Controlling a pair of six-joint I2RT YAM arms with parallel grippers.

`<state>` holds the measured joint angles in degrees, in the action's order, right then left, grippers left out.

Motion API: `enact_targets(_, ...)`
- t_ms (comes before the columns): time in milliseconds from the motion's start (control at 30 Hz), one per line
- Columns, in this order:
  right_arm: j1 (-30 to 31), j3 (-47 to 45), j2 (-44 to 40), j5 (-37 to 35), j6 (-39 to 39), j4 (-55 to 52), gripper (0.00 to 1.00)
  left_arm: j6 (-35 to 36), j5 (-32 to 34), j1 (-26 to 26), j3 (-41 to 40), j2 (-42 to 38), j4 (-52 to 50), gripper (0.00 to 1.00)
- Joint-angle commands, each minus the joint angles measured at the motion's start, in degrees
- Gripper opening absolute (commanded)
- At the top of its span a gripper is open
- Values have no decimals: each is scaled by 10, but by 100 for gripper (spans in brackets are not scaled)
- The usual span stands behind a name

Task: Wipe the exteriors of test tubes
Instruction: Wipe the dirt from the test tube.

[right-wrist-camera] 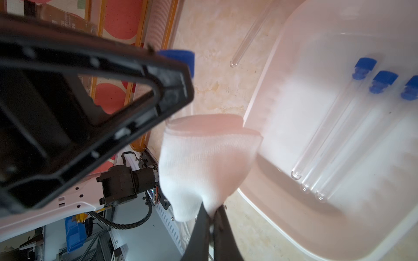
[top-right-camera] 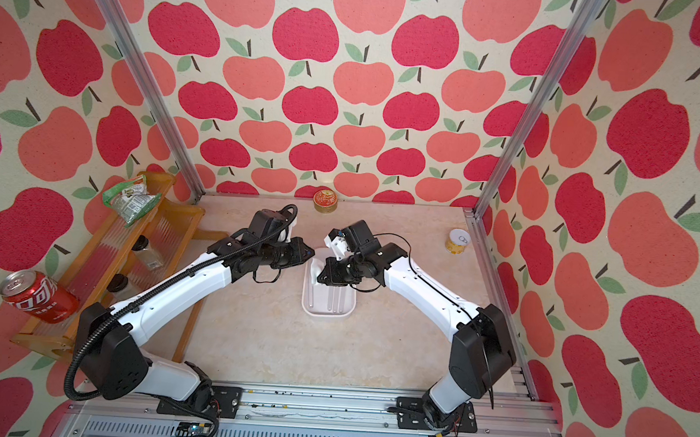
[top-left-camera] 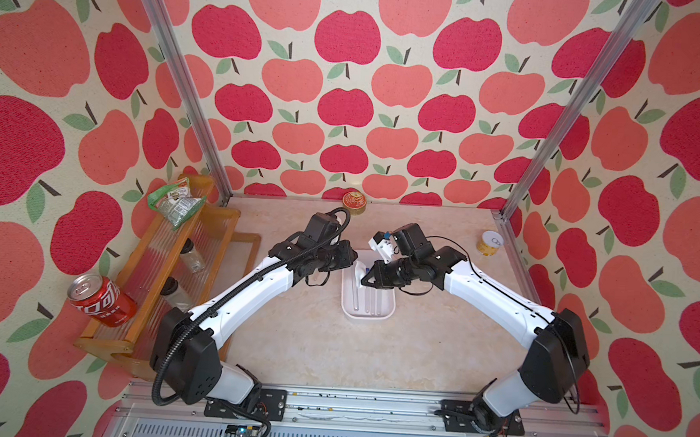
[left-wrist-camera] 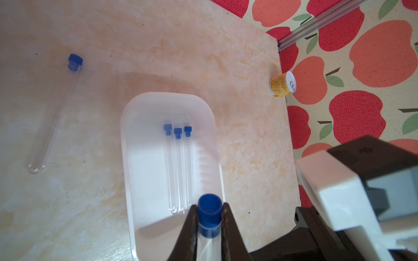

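Gripping one capped test tube [left-wrist-camera: 208, 246] just under its blue cap, my left claw [left-wrist-camera: 209, 206] is clamped on it over one end of the white tray [left-wrist-camera: 126, 158]; my right claw [right-wrist-camera: 212, 210] is pinched tight on a folded white cloth [right-wrist-camera: 203, 158], which hangs right beside that tube; whether the cloth wraps the glass I cannot tell, since my left claw hides the spot. Further out, three tubes [left-wrist-camera: 178, 169] lie side by side in the tray, caps pointing the same way; beyond the tray, a fifth tube [left-wrist-camera: 54, 113] lies alone on the table [left-wrist-camera: 158, 45], well apart. I judge the work to be in its middle: one tube in hand for wiping, four lying down; nothing shows which of those are clean, though the lone one set apart may be finished.
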<state>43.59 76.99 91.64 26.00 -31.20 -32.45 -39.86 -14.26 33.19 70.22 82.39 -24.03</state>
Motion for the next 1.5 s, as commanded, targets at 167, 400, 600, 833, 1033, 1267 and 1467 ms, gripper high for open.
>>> enact_targets(167,-5,29,21,5,18,-31,0,-9,-11,7,-3,-9,10,16)
enact_targets(400,12,-41,-24,10,18,-14,0,-4,-13,3,8,-2,7,16)
enact_targets(600,39,-105,-71,-3,25,-17,0,-2,-18,-5,17,2,5,16)
enact_targets(833,53,-140,-97,-74,41,-64,0,-5,-23,-11,22,1,5,16)
enact_targets(1033,57,-129,-103,-67,39,-58,0,-14,-38,-9,22,5,14,16)
enact_targets(1267,55,-118,-117,-11,33,-16,0,-16,-55,-7,18,15,21,16)
enact_targets(1467,43,-98,-106,16,34,-8,0,-10,-69,-3,14,21,25,16)
